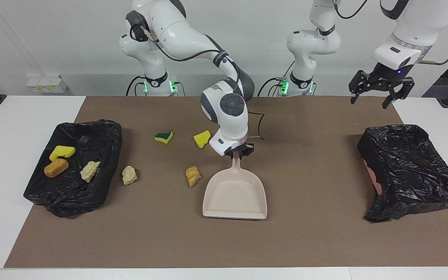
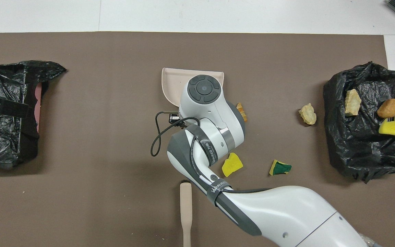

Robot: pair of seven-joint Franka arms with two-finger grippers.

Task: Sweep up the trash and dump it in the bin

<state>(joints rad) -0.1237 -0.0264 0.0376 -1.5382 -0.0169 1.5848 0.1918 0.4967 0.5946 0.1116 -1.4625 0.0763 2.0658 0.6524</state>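
Overhead, the right arm covers most of the dustpan (image 2: 170, 84) and half the striped chunk (image 2: 241, 110); the brush (image 2: 185, 206) is cut off at the frame edge. Right gripper (image 1: 237, 154) sits at the dustpan handle (image 1: 235, 165), grip width unreadable; left gripper (image 1: 377, 86) waits spread wide over the mat edge, holding nothing. Trash: three scraps in the bin (image 1: 103, 132) at the right arm's end, four on the mat (image 1: 305, 233) between bin and dustpan.
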